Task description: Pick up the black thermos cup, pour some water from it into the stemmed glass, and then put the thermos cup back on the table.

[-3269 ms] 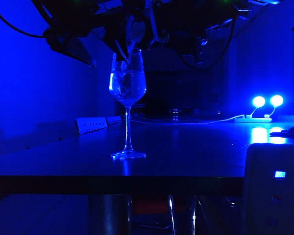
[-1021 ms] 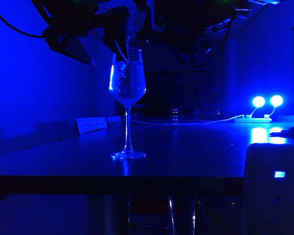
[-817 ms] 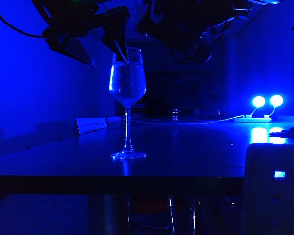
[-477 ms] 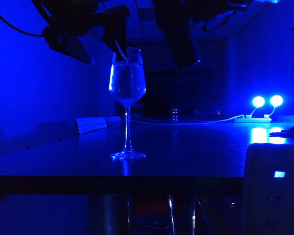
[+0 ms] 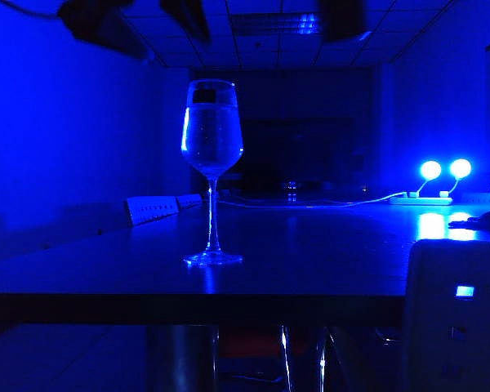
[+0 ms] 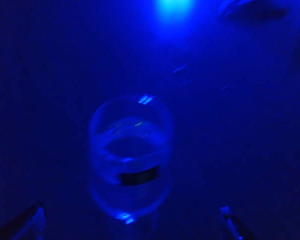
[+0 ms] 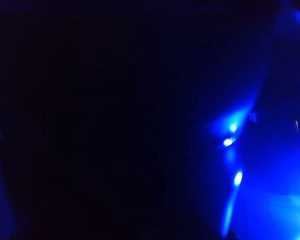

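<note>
The stemmed glass (image 5: pixel 212 139) stands upright on the table (image 5: pixel 310 245), its bowl holding water and a dark sticker near the rim. Seen from above in the left wrist view, the glass (image 6: pixel 130 165) lies between the wide-apart fingertips (image 6: pixel 37 220) of my left gripper (image 6: pixel 132 225), which is open and touches nothing. In the exterior view that gripper (image 5: pixel 157 28) hangs as a dark silhouette just above the rim. The black thermos cup (image 5: pixel 343 20) shows only its lower end at the top edge, right of the glass. Its dark body (image 7: pixel 115 125) fills the right wrist view and hides my right gripper's fingers.
A dark chair back with small square (image 5: pixel 457 318) holes stands at the front right. Two bright round lamps (image 5: pixel 445 169) and a white cord lie at the back right. A pale strip (image 5: pixel 153 208) sits behind the glass on the left.
Both arms have risen toward the top of the view. The thermos cup, earlier tipped over the glass rim, has swung away to the right and upward. The glass has not moved.
</note>
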Controlling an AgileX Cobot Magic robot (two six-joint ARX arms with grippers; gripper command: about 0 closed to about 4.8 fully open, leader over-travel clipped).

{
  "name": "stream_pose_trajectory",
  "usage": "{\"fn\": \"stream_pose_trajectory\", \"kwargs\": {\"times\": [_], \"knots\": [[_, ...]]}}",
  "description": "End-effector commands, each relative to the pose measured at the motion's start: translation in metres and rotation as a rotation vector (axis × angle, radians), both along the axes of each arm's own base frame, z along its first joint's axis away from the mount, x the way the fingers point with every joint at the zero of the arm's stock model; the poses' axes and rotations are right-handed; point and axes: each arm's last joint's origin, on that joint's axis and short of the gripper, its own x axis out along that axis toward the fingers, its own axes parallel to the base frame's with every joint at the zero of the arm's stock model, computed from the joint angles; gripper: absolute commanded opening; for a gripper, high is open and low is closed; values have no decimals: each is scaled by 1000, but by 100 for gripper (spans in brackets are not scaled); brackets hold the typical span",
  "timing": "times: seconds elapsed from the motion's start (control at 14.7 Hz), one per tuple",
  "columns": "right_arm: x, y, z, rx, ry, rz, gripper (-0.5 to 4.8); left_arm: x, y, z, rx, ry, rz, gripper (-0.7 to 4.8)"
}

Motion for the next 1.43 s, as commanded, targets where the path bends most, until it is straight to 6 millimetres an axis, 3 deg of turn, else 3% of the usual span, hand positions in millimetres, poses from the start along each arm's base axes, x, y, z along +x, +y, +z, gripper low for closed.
{"fn": "stream_pose_trajectory", "kwargs": {"times": [0.07, 0.34, 0.61, 0.89, 1.09, 1.43], "knots": [[-34, -16, 17, 30, -12, -22, 127, -6, -3, 6, -48, -5, -42, 479], [-74, -35, -23, 77, 82, -81, 127, -11, -10, 7, -55, -5, -89, 479], [-67, -32, -94, 128, 165, -66, 126, -12, -13, 9, -67, -19, -105, 479], [-30, -26, -153, 207, 154, -22, 126, -12, -13, 8, -63, -21, -106, 479], [5, -38, -185, 296, 131, -46, 126, -12, -13, 8, -62, -20, -107, 479], [57, -58, -199, 260, 141, -69, 126, -9, -14, 3, -49, -4, -107, 479]]}}
